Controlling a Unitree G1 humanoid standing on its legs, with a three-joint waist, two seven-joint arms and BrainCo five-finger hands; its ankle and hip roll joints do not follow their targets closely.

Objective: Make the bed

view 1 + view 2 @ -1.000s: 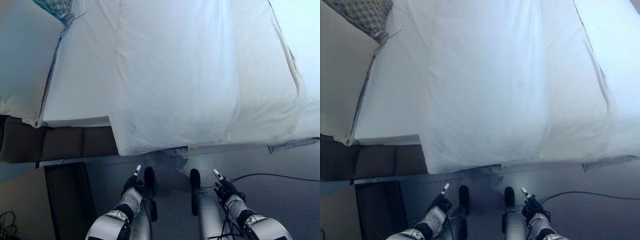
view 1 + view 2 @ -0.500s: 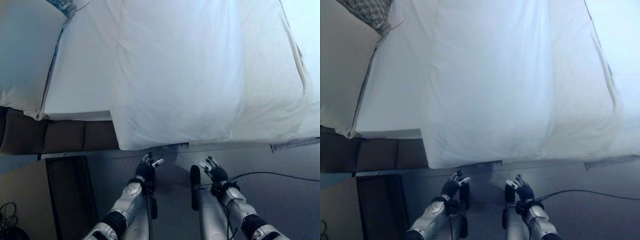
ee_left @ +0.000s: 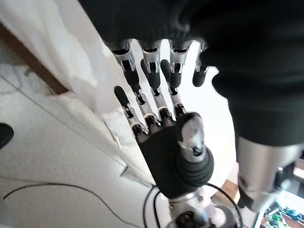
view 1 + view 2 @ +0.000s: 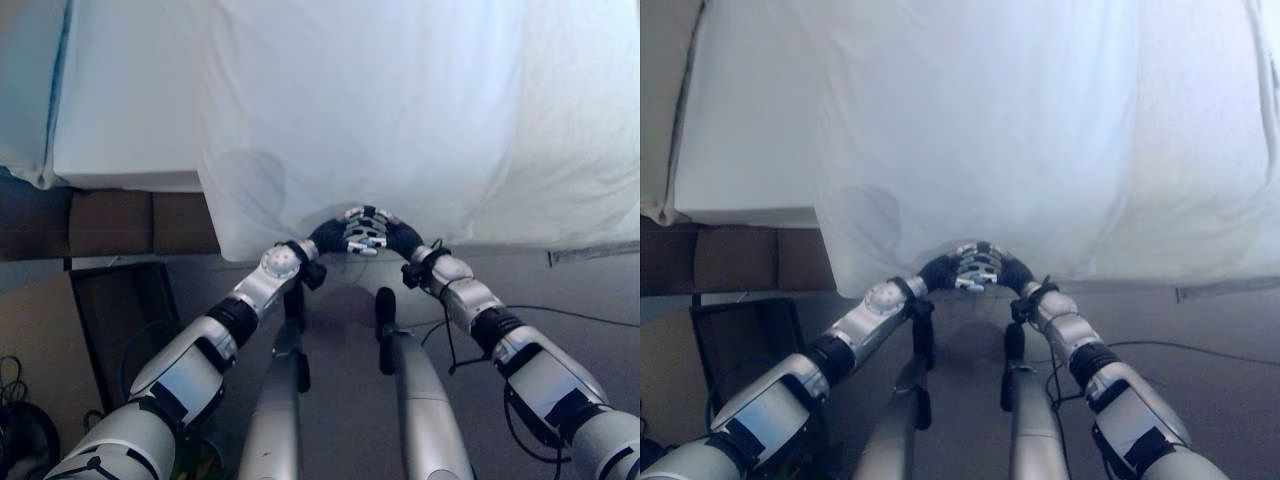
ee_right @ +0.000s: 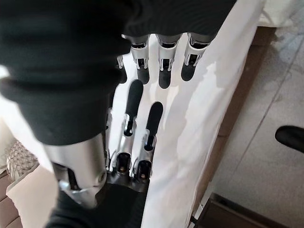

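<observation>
Grey floor [image 4: 600, 290] is seen along the near side of the bed, whose brown base [image 4: 110, 222] shows under the mattress [image 4: 120, 110]. From the left eye view, a white duvet [image 4: 360, 100] is spread over the mattress, its long axis running away from the robot and its near edge hanging over the bed's side toward the floor. At that hanging edge the left hand [image 4: 338, 234] and right hand [image 4: 385, 234] are met fingertip to fingertip; half a second ago both were held low and apart, clear of the duvet.

From the left wrist view, the left hand [image 3: 156, 52] is shown with straight, spread fingers, the right hand [image 3: 164, 135] facing it, duvet [image 3: 95, 80] beside both.

From the right wrist view, the right hand [image 5: 161, 52] is likewise shown extended and holding nothing, against the duvet [image 5: 199, 118].
</observation>
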